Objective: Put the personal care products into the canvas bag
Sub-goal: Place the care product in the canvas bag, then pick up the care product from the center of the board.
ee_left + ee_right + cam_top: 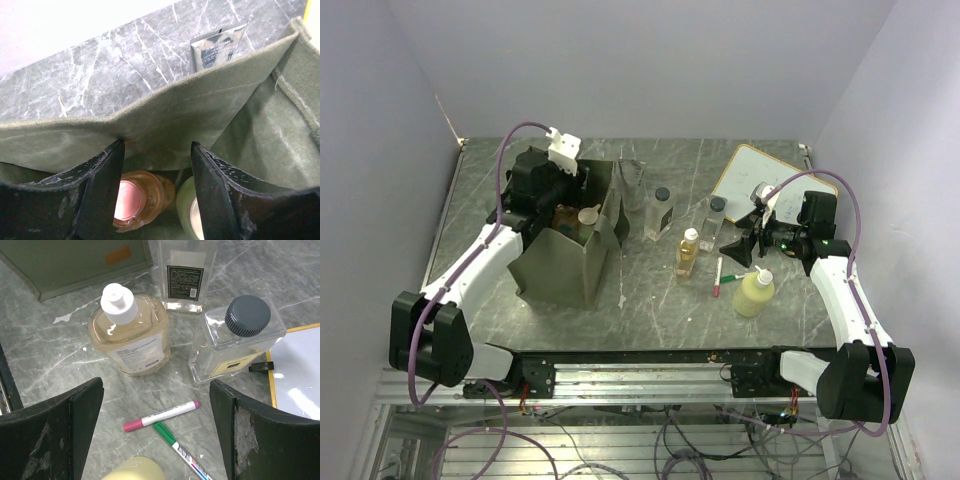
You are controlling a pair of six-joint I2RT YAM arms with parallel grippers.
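The olive canvas bag (560, 262) stands open at the left. My left gripper (572, 205) is open and empty over its mouth. In the left wrist view my left gripper (157, 165) hangs above an orange bottle (147, 195) and a pale green bottle (186, 210) inside the bag (150, 125). My right gripper (740, 247) is open and empty above the table. In the right wrist view my right gripper (156, 386) is to the right of an amber bottle (130, 335), with two clear bottles (237, 340) (186, 272) and a pale yellow bottle (135, 470) nearby.
A grey tube (632, 183) stands behind the bag, also in the left wrist view (217, 46). A pink marker (160, 416) and a green marker (182, 450) lie under my right gripper. The whiteboard (760, 175) lies at the back right. Walls close three sides.
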